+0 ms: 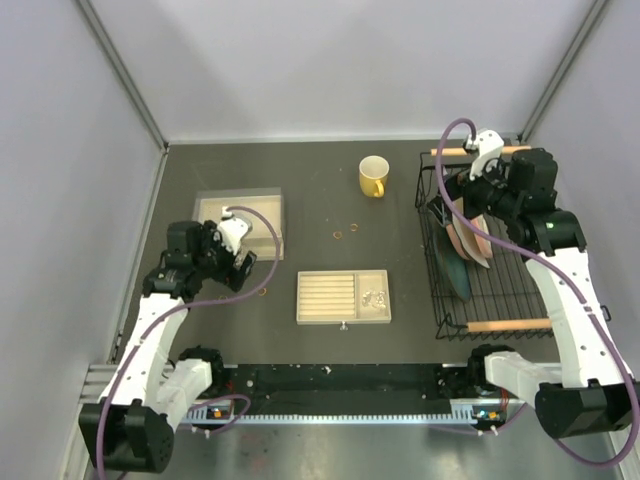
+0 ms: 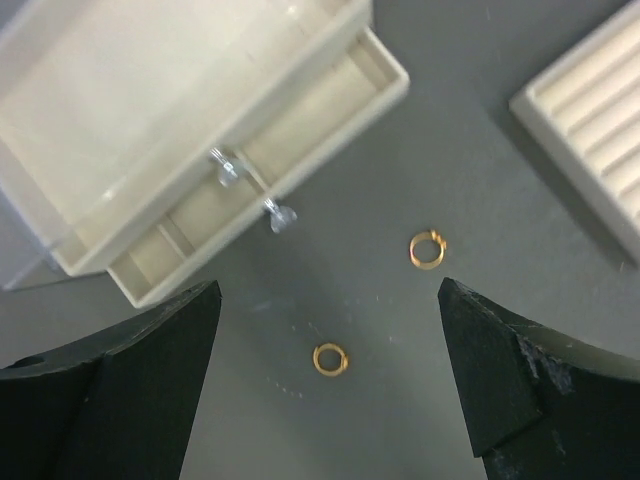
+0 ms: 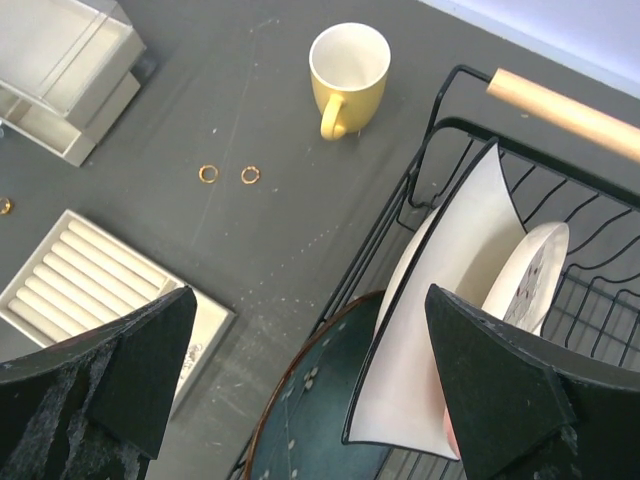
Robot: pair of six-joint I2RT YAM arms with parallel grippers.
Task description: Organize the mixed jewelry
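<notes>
Gold ring [image 2: 331, 358] lies flat on desk [image 2: 450, 60] between left tool's [image 2: 330, 300] spread fingers, second ring [image 2: 428, 249] just ahead of them; light, stiff, slippery, probably pinch across the band; right tool [image 3: 310, 295] spread too, empty.

Bare table [image 2: 480, 60] lies open between the drawer box [image 2: 150, 120] and the slotted tray [image 2: 600, 110], though the box's lower drawer [image 2: 300, 140] sticks out into that gap. Farther back, open table surrounds two rings [image 1: 338, 236] between the mug [image 1: 373, 176] and the slotted tray. The plate-filled rack [image 1: 510, 325] walls off the right side.
</notes>
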